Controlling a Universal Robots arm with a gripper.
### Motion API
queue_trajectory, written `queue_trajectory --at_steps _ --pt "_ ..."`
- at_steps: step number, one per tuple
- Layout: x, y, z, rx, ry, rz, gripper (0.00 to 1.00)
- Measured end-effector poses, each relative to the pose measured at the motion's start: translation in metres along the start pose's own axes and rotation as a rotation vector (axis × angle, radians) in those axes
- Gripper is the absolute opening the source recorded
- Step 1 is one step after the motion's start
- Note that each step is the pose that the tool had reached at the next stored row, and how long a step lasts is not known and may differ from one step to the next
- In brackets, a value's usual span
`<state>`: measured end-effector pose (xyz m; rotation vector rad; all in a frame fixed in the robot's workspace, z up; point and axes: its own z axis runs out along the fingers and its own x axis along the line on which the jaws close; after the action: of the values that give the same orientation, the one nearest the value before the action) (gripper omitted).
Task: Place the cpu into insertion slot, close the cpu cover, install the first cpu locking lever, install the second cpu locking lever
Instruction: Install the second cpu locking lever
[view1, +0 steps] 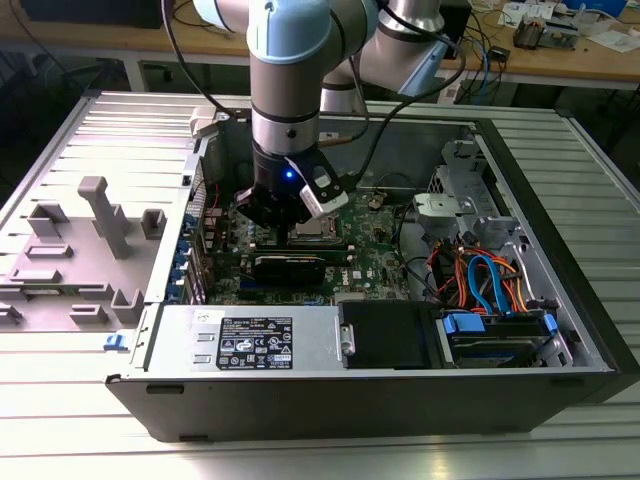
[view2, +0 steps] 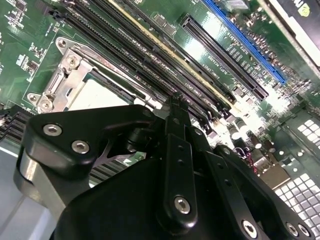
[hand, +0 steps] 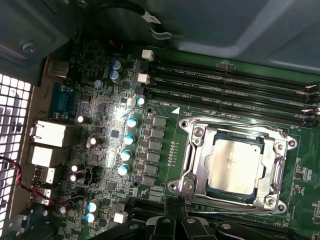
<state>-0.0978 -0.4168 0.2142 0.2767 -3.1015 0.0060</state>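
The cpu (hand: 234, 166) lies with its dull silver top up inside the insertion slot (hand: 235, 125) on the green board. The silver cpu cover (hand: 273, 167) lies flat around the cpu. A thin metal lever (hand: 189, 172) runs along the socket side nearest my gripper (hand: 177, 212). The gripper's black fingertips are shut together, nothing between them, just off that socket edge. In the second wrist view the gripper (view2: 176, 102) points down beside the cpu (view2: 95, 95) and the socket frame (view2: 67, 70). In the exterior view the gripper (view1: 290, 222) hangs low inside the case next to the insertion slot (view1: 316, 229).
Long black memory slots (hand: 230, 85) run beside the socket. Card slots (view2: 220, 50) and a graphics card (view1: 290, 265) lie on the other side. The power supply (view1: 250, 340), the drive cage (view1: 495, 335) and loose cables (view1: 485, 275) crowd the case. A grey tray with upright holders rests on the slatted table.
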Motion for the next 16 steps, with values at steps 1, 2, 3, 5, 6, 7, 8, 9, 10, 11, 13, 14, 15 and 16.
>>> queue_trajectory --at_steps 1,2,3,5,6,7,8,9,10,11,13,14,15,16 --pt "-0.0001 0.0003 0.0001 -0.0001 0.0000 0.003 0.11" --pt "-0.0001 0.0005 0.0003 -0.0002 0.0000 0.007 0.11" --pt "-0.0002 0.0008 0.0005 -0.0004 0.0000 0.012 0.11" --pt "-0.0002 0.0011 0.0008 -0.0005 0.0001 0.020 0.11" --pt "-0.0002 0.0012 0.0009 -0.0005 0.0002 0.024 0.11" --pt "-0.0003 0.0013 0.0011 -0.0005 0.0002 0.026 0.11" --pt "-0.0002 0.0013 0.0013 -0.0006 0.0002 0.026 0.11" --pt "-0.0002 0.0015 0.0017 -0.0010 0.0001 0.026 0.11" --pt "-0.0002 0.0015 0.0022 -0.0028 -0.0002 0.026 0.11" --pt "-0.0002 0.0017 0.0027 -0.0054 -0.0006 0.026 0.11" --pt "-0.0003 0.0019 0.0037 -0.0104 -0.0015 0.026 0.11" --pt "-0.0003 0.0020 0.0041 -0.0123 -0.0018 0.026 0.11" --pt "-0.0003 0.0021 0.0046 -0.0150 -0.0023 0.026 0.11" --pt "-0.0003 0.0023 0.0050 -0.0173 -0.0026 0.026 0.11"
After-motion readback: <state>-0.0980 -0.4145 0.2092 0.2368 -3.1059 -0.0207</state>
